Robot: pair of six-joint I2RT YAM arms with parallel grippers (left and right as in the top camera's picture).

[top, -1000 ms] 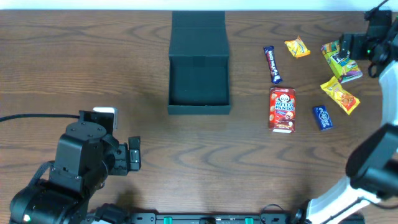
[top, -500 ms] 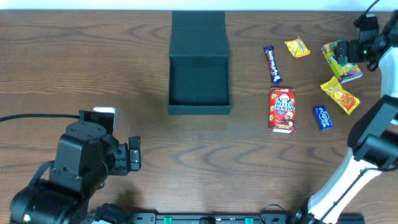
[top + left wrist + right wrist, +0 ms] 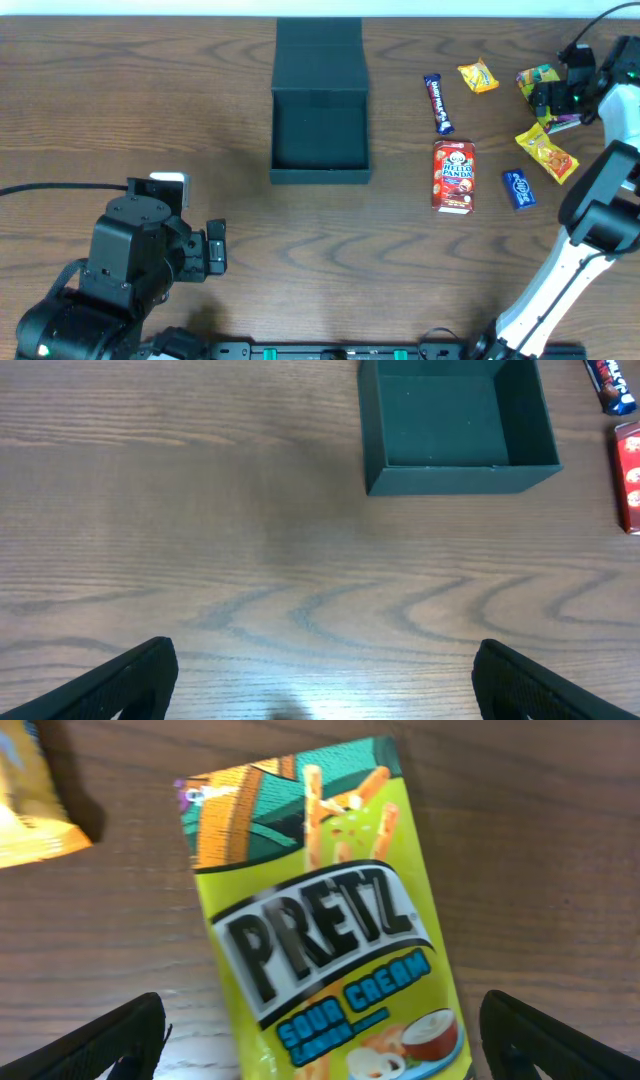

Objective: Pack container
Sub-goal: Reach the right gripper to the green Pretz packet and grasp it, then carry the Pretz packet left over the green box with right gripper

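The container [image 3: 320, 130] stands open and empty, its flap lid [image 3: 320, 45] laid back flat on the far side. It sits ahead of the left gripper [image 3: 325, 660] and to the right of its jaws, well apart from them. Those jaws are spread wide with only bare table [image 3: 200, 540] between them.

The right gripper [image 3: 320, 1030] hangs over the Pretz pack [image 3: 320, 920]. Its 2 fingers are also wide apart, 1 on each side of the pack's lower end and not touching it. The container lies well off to the left of these jaws, beyond the other snacks.

The container is probably light and stiff: matte cardboard offers good friction, but the walls are thin and may bow under a hard pinch. Because it is empty, it may skid if nudged.

The best hold looks like the top edge of its near wall [image 3: 460, 478], with 1 finger inside and 1 outside, squeezing gently. The flap is a poor handle, since it likely swings on its hinge.
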